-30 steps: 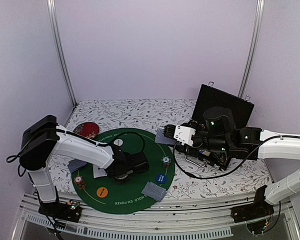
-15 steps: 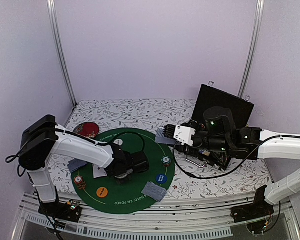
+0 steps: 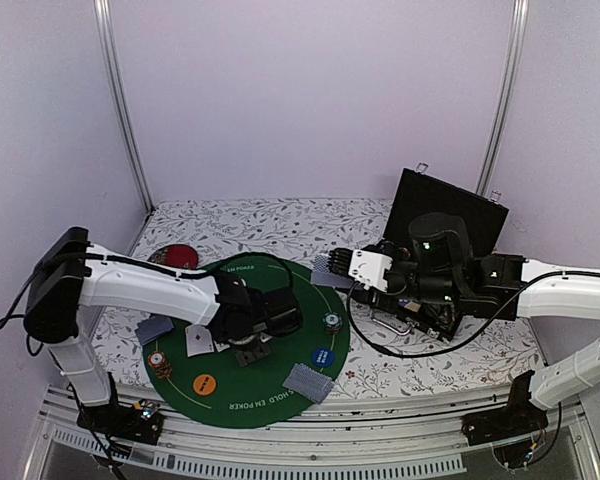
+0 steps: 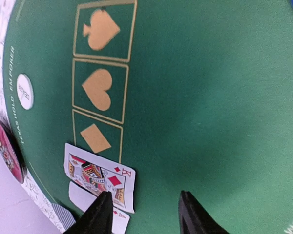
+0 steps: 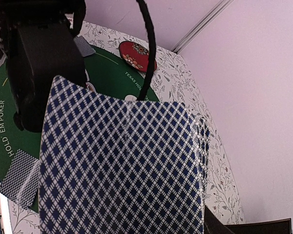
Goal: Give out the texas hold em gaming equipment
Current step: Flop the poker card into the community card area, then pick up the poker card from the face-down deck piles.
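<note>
My left gripper stands open and empty low over the green poker mat. A face-up king of diamonds lies just left of its left finger, overlapping a second face-up card. From above, the left gripper is at the mat's middle, right of those cards. My right gripper grips a deck of playing cards, held above the mat's right rim. Chip stacks, a blue button, an orange button and a white button sit on the mat.
Face-down cards lie at the mat's near edge and off its left side. A dark red disc rests at the back left. An open black case stands behind the right arm. The tablecloth is floral.
The left gripper has opened beside the face-up cards, and the left arm has shifted a little over the mat. The right arm and its deck have not moved.
</note>
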You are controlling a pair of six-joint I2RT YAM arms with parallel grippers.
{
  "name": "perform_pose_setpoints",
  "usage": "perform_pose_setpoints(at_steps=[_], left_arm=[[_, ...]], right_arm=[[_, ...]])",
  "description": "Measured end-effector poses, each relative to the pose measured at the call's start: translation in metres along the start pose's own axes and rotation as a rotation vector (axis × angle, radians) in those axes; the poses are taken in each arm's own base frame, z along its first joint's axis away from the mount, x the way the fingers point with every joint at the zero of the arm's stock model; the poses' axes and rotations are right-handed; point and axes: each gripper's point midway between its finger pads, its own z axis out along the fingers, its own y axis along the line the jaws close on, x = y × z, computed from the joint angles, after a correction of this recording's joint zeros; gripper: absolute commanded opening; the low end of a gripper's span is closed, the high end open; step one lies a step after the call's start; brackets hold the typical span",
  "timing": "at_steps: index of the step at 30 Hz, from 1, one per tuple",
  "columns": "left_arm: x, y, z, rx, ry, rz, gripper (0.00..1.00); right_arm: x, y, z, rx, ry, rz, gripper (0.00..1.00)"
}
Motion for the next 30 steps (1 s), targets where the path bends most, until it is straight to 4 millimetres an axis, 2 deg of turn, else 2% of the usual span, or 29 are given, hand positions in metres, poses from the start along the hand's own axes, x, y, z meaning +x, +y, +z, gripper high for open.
perform_pose_setpoints(at_steps=[3,5,8,11,13,16,17,19,23,25,27,30], left_arm=[[-0.01,0.002,-0.022,0.039,-0.067,-0.027,0.56],[-0.016,0.007,-0.04,0.063,-0.124,-0.054,0.63],[-0.026,0.017,-0.069,0.097,-0.23,-0.101,0.76],[-0.038,0.035,-0.1,0.137,-0.354,-0.205,0.82],[-0.042,0.058,-0.111,0.153,-0.407,-0.325,0.87],[-0.039,0.114,-0.117,0.18,-0.465,-0.613,0.98],[-0.041,0.134,-0.125,0.221,-0.518,-0.73,0.98],[-0.05,0.153,-0.149,0.321,-0.672,-0.855,0.98],[-0.074,0.139,-0.224,0.644,-0.973,-0.872,0.98],[-0.088,0.13,-0.252,0.762,-1.041,-0.833,0.98],[-0.105,0.118,-0.261,0.831,-1.038,-0.79,0.98],[-0.131,0.094,-0.256,0.891,-0.974,-0.732,0.98]], right_arm=[[-0.001,-0.001,-0.001,0.003,-0.003,0.0,0.46],[-0.001,-0.001,-0.001,0.005,-0.003,0.0,0.46],[-0.001,-0.001,-0.001,0.005,-0.002,0.0,0.46],[-0.001,-0.002,-0.001,0.006,-0.002,0.0,0.46],[-0.001,-0.002,-0.001,0.006,-0.002,0.0,0.46],[-0.001,-0.001,-0.001,0.006,-0.003,0.0,0.46],[-0.001,-0.001,-0.001,0.005,-0.002,0.0,0.46],[-0.001,-0.001,-0.001,0.006,-0.003,0.0,0.46],[-0.001,-0.001,-0.001,0.005,-0.002,0.0,0.46],[-0.001,-0.001,-0.001,0.005,-0.002,0.0,0.46],[-0.001,-0.001,-0.001,0.005,-0.003,0.0,0.46],[-0.001,-0.001,-0.001,0.004,-0.003,0.0,0.46]])
